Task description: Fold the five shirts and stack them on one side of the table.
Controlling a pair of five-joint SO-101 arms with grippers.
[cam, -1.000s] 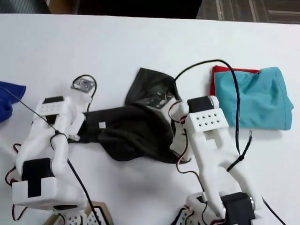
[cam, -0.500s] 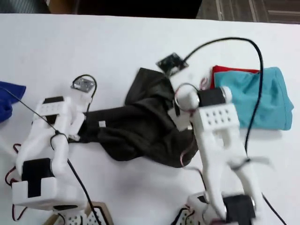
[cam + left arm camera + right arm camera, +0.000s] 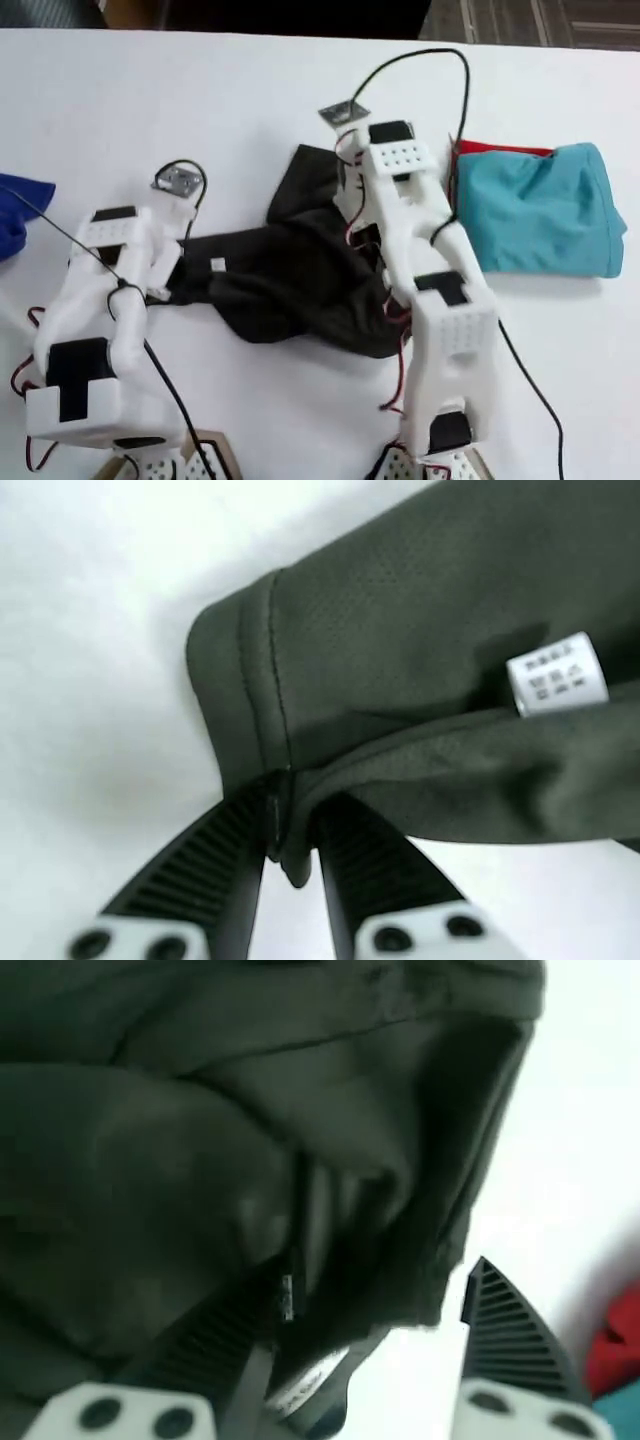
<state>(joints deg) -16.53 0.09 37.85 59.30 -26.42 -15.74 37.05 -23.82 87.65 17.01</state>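
A dark grey shirt (image 3: 290, 270) lies crumpled in the middle of the white table (image 3: 250, 90). My left gripper (image 3: 290, 830) is shut on its hem at the left end, a white label (image 3: 557, 675) close by; in the high view the left gripper (image 3: 168, 288) sits at the shirt's left edge. The right arm (image 3: 400, 180) stretches over the shirt's far right part. My right gripper (image 3: 370, 1310) stands open there, with a fold of the dark shirt (image 3: 300, 1140) draped over one finger (image 3: 215, 1335). A teal folded shirt (image 3: 540, 210) lies on a red one (image 3: 470, 150) at the right.
A blue shirt (image 3: 20, 210) lies at the left edge of the table. Black cables loop above both arms. The far edge of the table is bare white. The front edge is crowded by both arm bases.
The right arm has swung from the shirt's near right side, past the teal pile, out to the shirt's far part. The left arm has kept still with the hem held.
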